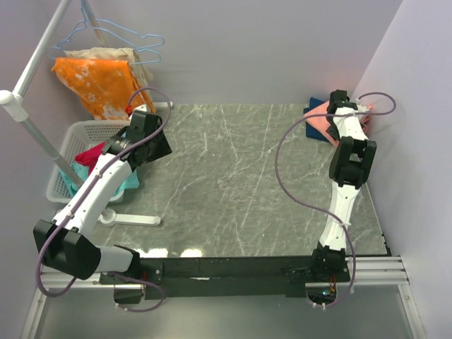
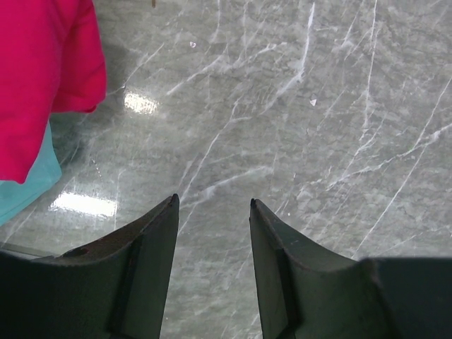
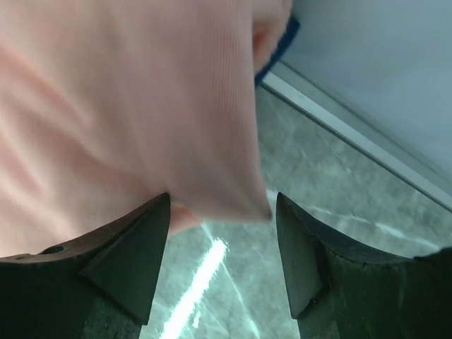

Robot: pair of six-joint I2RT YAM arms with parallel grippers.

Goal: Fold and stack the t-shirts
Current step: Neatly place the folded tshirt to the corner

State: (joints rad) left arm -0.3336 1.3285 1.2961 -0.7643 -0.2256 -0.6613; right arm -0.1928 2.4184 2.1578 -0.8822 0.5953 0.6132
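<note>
At the table's (image 1: 233,176) near edge both arms are bolted down. The left arm reaches toward the table's left edge. There the left gripper (image 2: 212,201) hangs well above bare marble, jaws apart with nothing between them. By my reading it is parked at that side so the table's middle is free for cloth work.

On the table, at its left edge, sits a white basket (image 1: 70,141). A magenta-red garment (image 2: 35,70) spills over its rim above a teal cloth (image 2: 28,183). Neither is touched.

The right arm stretches to the table's far right corner. The right gripper (image 3: 222,198) points down at the salmon-pink t-shirt (image 3: 127,106), jaws spread wide. A loose edge of the shirt droops between the fingertips but is not clamped; no finger presses on it.

The pink shirt lies on top of the dark navy t-shirt (image 1: 313,127), whose blue edges show past it. The corner, against the side wall, appears to be the stacking spot, chosen to stay out of the folding area. With pink on navy, I judge the stack formed or nearly so. How neat the folds are cannot be told, since the arm hides much of it.

Beyond the table's far left corner an orange white-blotched cloth (image 1: 95,81) hangs from a rack.
</note>
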